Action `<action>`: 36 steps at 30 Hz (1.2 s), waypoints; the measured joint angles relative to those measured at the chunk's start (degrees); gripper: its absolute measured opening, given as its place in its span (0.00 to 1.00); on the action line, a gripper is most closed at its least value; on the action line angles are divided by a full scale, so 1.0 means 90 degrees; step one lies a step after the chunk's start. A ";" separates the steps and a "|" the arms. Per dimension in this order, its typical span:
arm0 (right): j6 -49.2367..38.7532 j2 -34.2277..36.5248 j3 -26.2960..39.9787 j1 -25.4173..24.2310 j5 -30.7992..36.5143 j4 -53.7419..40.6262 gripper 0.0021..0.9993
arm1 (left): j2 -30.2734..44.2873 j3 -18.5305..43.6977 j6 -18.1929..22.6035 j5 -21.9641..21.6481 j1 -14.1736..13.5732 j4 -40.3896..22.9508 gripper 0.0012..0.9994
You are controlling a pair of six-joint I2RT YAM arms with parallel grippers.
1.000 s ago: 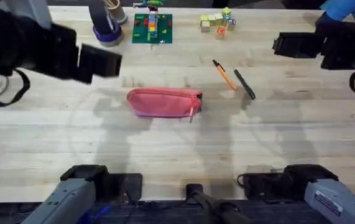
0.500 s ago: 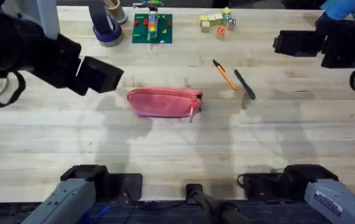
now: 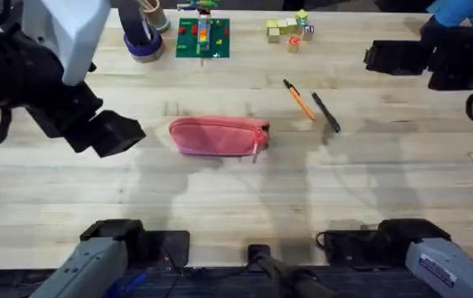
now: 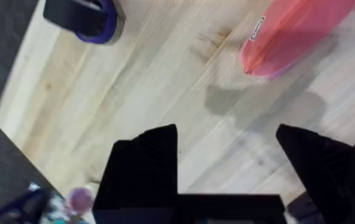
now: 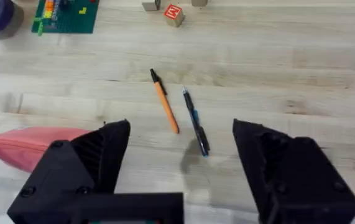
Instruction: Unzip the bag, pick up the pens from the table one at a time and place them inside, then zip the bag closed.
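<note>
The bag [image 3: 218, 135] lies lengthwise near the middle of the tabletop [image 3: 236, 207], pink-red, its zipper pull hanging at the end that points to 3 o'clock; as far as the overhead view shows, the zipper looks shut, so the unzipping appears not yet begun. From the bag, toward 2 o'clock and a little apart from it, the two pens lie side by side without touching: the orange pen [image 3: 299, 99] with its dark tip, and the black pen [image 3: 326, 112] just beyond it toward 3 o'clock. Both rest on the tabletop, so judging from this every step of the task is still ahead: opening, two placements, closing. The left tool [image 4: 227, 163] hangs at 9 o'clock of the bag, close to its end but not touching, its fingers spread wide with nothing between them. The right tool [image 5: 181, 163] sits well off toward 2 o'clock of the pens, likewise spread wide and empty. A small white label [image 4: 257, 28] shows on the bag's near end in the left wrist view, too small to read. At the 12 o'clock edge stand a purple tape roll [image 3: 142, 43], a green brick plate [image 3: 204, 38] and letter blocks [image 3: 291, 31]; one red block [image 5: 173, 12] appears to carry an "M".
</note>
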 joint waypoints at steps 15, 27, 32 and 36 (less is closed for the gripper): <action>0.0009 0.0001 0.0000 0.0000 0.0000 0.0002 1.00 | 0.0402 -0.0029 0.1949 0.0547 0.0234 0.0002 0.99; 0.0009 0.0002 0.0000 0.0000 0.0000 0.0002 1.00 | 0.1388 -0.0080 0.2834 0.1674 0.0391 -0.0069 0.99; 0.0009 0.0002 0.0000 0.0000 0.0000 0.0002 1.00 | 0.1730 -0.0083 0.2904 0.1772 0.0391 -0.0140 0.99; 0.0009 0.0002 0.0000 0.0000 0.0000 0.0002 1.00 | 0.1940 -0.0085 0.2920 0.1866 0.0391 -0.0154 0.99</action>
